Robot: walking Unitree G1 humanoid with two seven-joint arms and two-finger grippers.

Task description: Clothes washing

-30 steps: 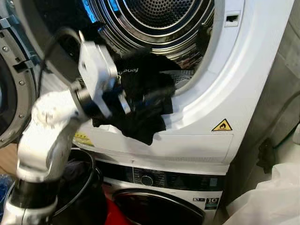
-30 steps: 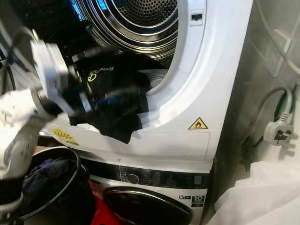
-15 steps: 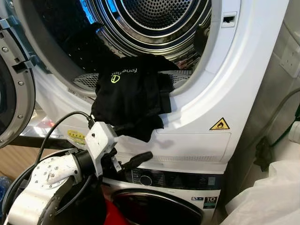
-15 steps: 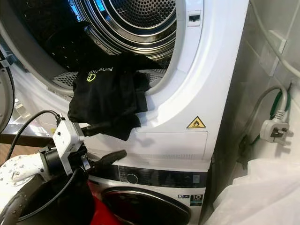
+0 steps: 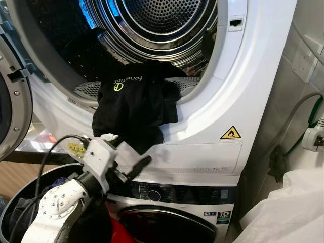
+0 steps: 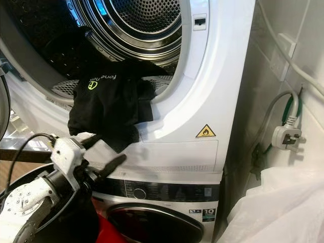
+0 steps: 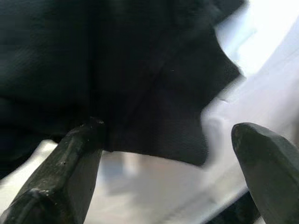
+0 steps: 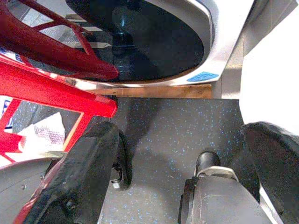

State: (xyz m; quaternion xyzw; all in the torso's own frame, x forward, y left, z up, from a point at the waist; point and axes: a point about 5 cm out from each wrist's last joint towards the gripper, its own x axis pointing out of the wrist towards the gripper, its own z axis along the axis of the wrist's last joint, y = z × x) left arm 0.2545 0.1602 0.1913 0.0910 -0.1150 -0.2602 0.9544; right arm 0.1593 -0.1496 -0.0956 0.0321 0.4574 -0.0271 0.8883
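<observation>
A black garment (image 5: 134, 101) with a yellow-green logo hangs over the lower rim of the upper machine's round opening (image 5: 212, 96), partly inside the steel drum (image 5: 167, 20). My left gripper (image 5: 130, 155) is just below the garment's hanging hem, open, with its fingers pointing up at the cloth. In the left wrist view the black garment (image 7: 121, 70) hangs just beyond the spread fingertips (image 7: 70, 163), against the white machine front. My right gripper (image 8: 182, 154) hangs idle and open over the speckled floor.
A black laundry basket (image 5: 15, 228) holding dark clothes stands at lower left. The upper machine's door (image 5: 10, 101) is swung open to the left. Below is a second machine with a control panel (image 5: 174, 195). A white bag (image 5: 288, 212) and a wall plug (image 5: 315, 137) are at right.
My left gripper left the garment on the rim, dropped down away from the drum opening, and now sits open just under the hem. The camera has shifted slightly.
</observation>
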